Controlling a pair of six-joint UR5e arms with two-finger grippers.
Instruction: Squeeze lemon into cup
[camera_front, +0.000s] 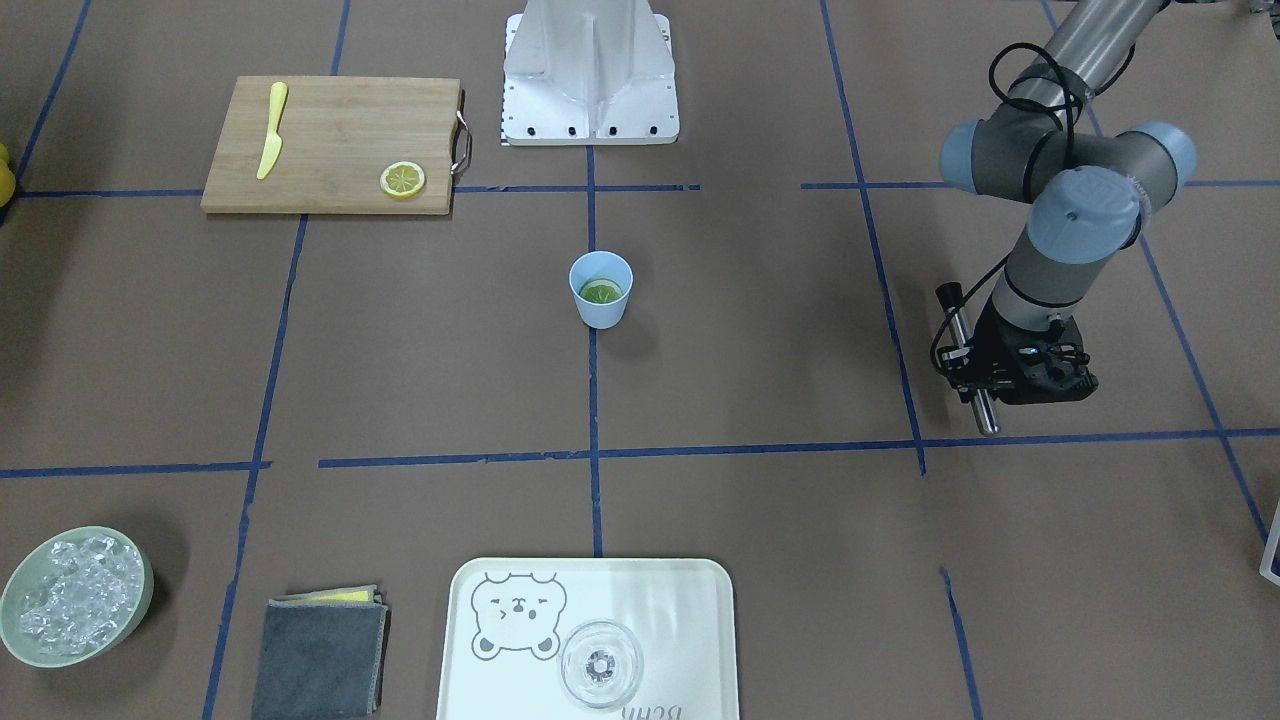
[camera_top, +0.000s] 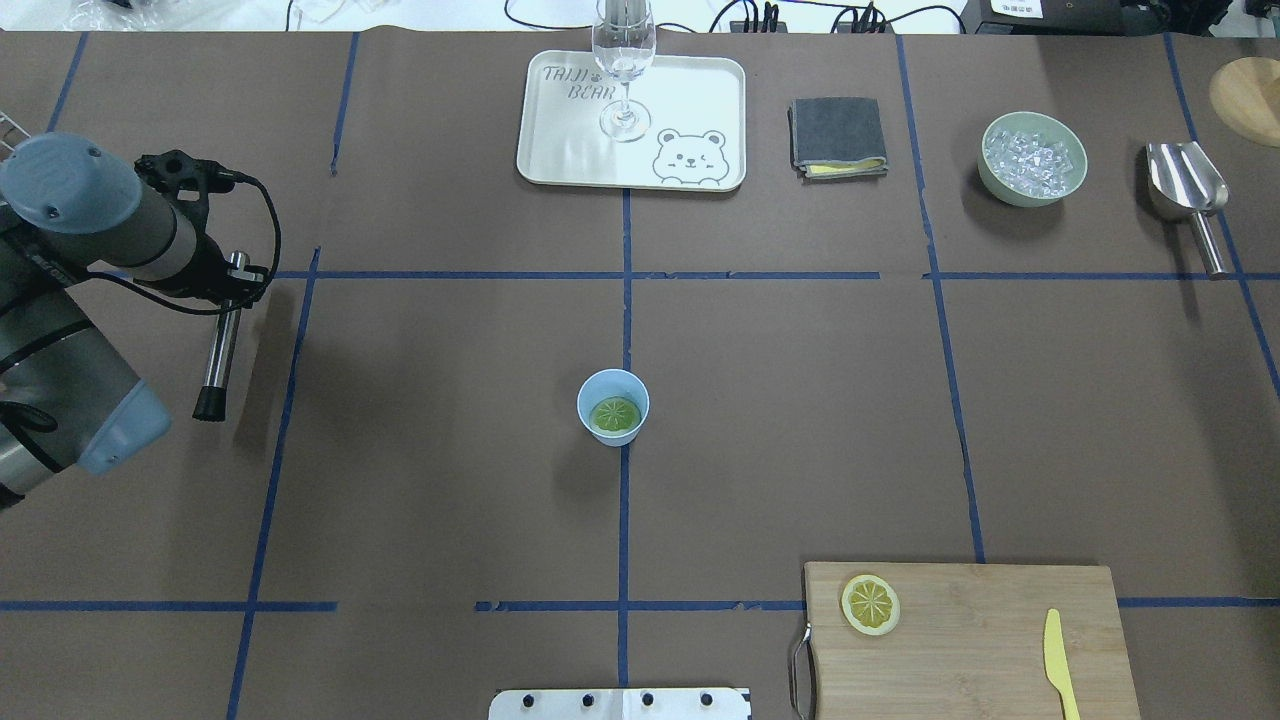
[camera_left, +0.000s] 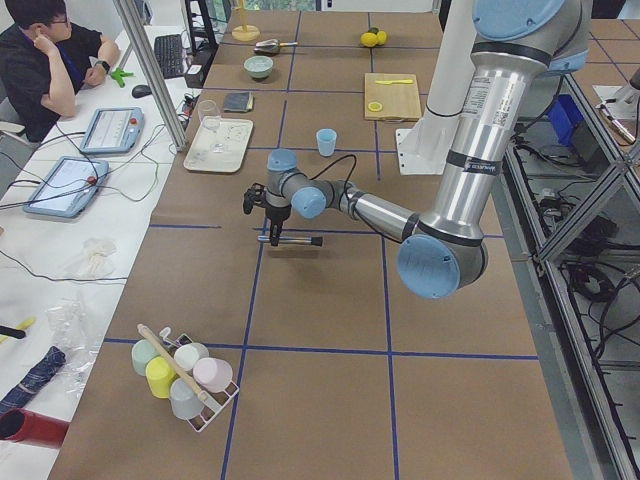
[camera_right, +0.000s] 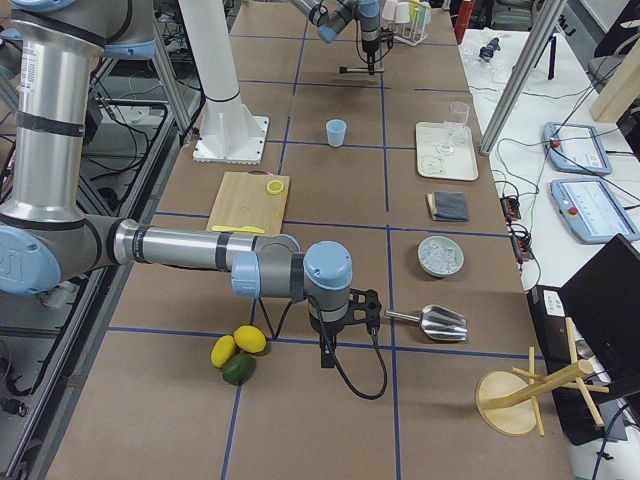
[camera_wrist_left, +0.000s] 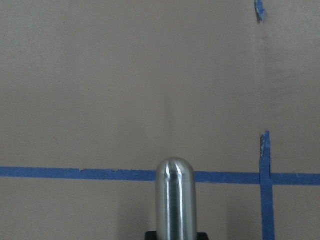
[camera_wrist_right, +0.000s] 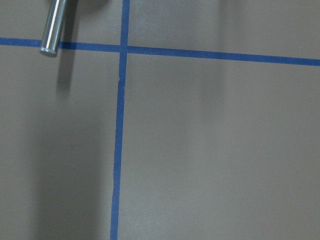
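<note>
The light-blue cup (camera_front: 603, 315) stands at the table's middle and shows from overhead (camera_top: 586, 398) too. A greenish lemon slice (camera_front: 601, 293) lies flat inside it (camera_top: 614, 413). A second lemon slice (camera_front: 403, 180) lies on the wooden cutting board (camera_top: 950, 640). My left gripper (camera_front: 975, 375) is far to the cup's side, shut on a metal rod (camera_top: 220, 335) held level above the table; the rod's end shows in the left wrist view (camera_wrist_left: 175, 200). My right gripper (camera_right: 330, 325) shows only in the exterior right view, near a metal scoop; I cannot tell whether it is open or shut.
A tray (camera_top: 700, 90) bears a clear glass (camera_top: 624, 60). Beside it lie a grey cloth (camera_top: 838, 135), a green bowl of ice (camera_top: 1033, 158) and a metal scoop (camera_top: 1188, 190). A yellow knife (camera_front: 271, 130) lies on the board. The robot's base (camera_front: 590, 75) stands behind the cup.
</note>
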